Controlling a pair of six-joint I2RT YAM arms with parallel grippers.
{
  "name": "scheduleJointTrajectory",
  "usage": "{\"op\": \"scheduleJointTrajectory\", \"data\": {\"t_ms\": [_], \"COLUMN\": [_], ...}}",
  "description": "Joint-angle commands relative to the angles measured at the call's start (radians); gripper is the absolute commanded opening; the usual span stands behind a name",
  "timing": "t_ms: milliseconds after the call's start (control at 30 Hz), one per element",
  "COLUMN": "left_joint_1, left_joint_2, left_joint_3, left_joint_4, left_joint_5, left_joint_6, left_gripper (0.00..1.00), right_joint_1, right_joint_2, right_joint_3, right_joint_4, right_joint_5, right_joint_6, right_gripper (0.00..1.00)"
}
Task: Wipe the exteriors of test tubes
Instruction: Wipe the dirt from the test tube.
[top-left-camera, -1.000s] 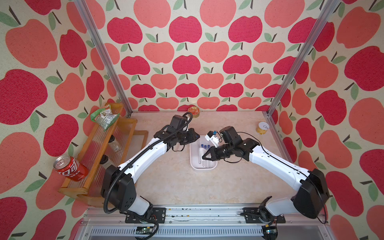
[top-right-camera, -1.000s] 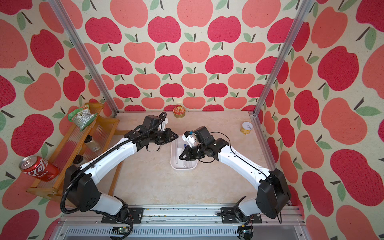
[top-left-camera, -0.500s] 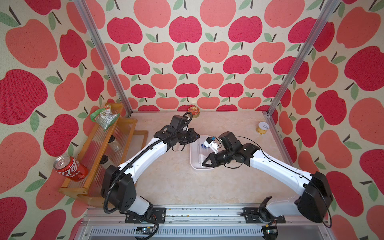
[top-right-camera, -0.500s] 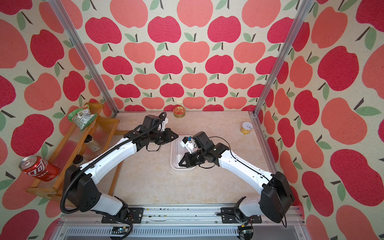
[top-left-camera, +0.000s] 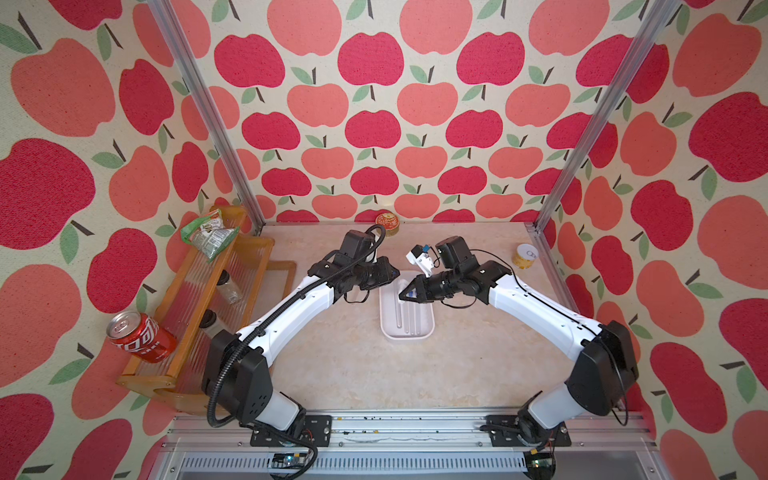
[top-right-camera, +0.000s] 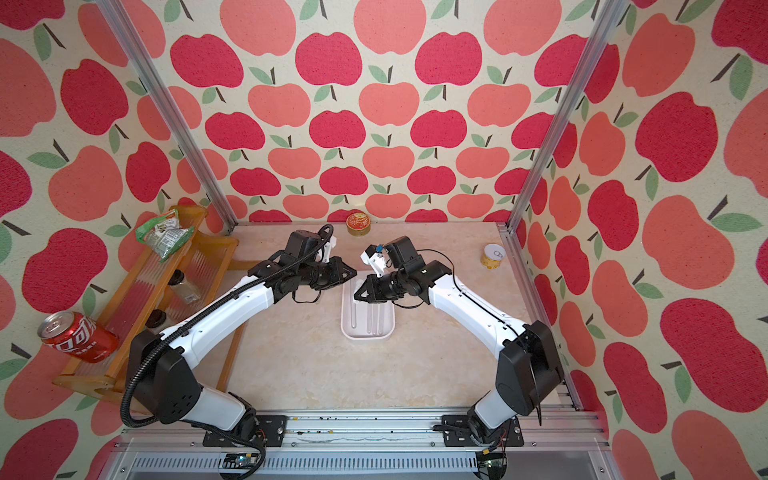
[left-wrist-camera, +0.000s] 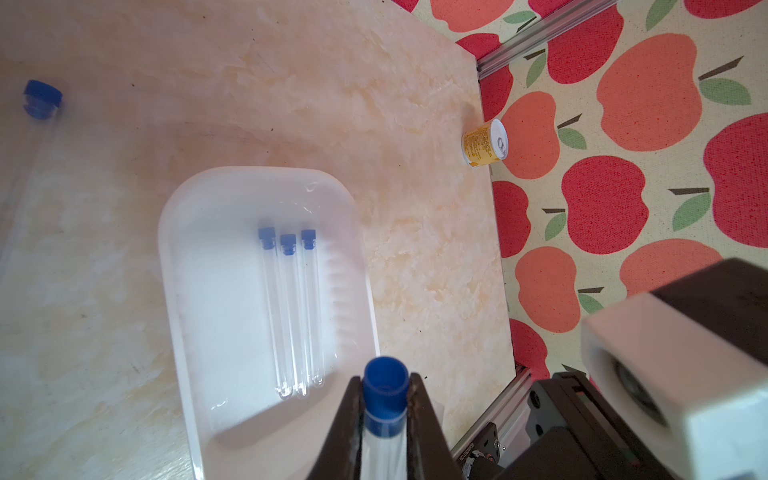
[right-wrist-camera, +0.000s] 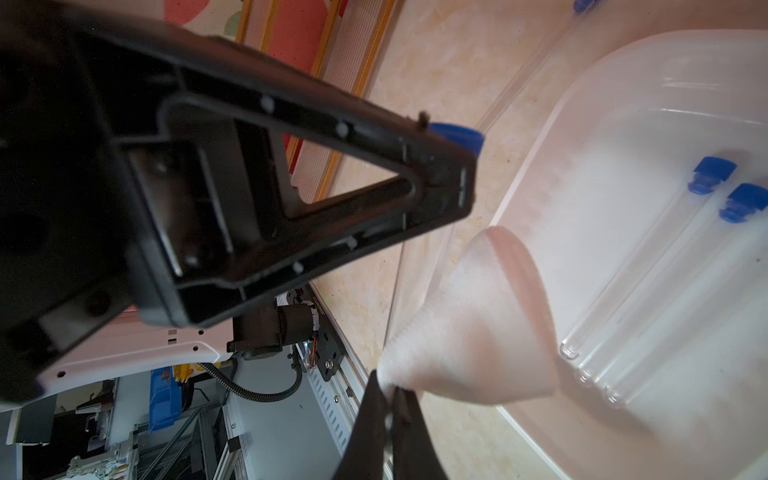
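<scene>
While the left pincer (left-wrist-camera: 385, 379) pinches a clear, blue-capped test tube (left-wrist-camera: 384, 401), the right pincer (right-wrist-camera: 388, 384) nips cloth (right-wrist-camera: 478, 324).

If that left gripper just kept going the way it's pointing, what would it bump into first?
Probably the white tray: seen from its wrist, the left gripper aims down into it, beside three loose test tubes. The capped test tube it holds would touch first. Depth is uncertain.

Glossy clear test tubes (left-wrist-camera: 294, 318), fuzzy matt cloth (right-wrist-camera: 478, 324)
</scene>
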Motion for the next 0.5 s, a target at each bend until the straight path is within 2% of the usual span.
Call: {"op": "scheduleJointTrajectory", "data": {"t_ms": [0,233,467], "left_joint_1": [-0.007,-0.005,0.001], "left_joint_2": [-0.018,-0.013,-0.001], "left_joint_3": [-0.013,-0.003,0.019], "left_joint_4": [0.001,-0.002,-0.007], "left_joint_5": [0.011,0.01,0.01], "left_joint_6": [0.009,0.012,0.019], "left_gripper": [0.16,0.16,0.16], "right_joint_1": [-0.007,-0.007,0.04], "right_joint_2": [0.013,-0.012,-0.089], "right_joint_3": [0.027,-0.017,-0.134], "right_joint_4": [0.047,0.07,0.072], "right_joint_5": [-0.011,-0.03,-0.036], "right_joint_6": [0.022,0.042,0.048], "right_gripper": [0.0,0.0,0.0]}}
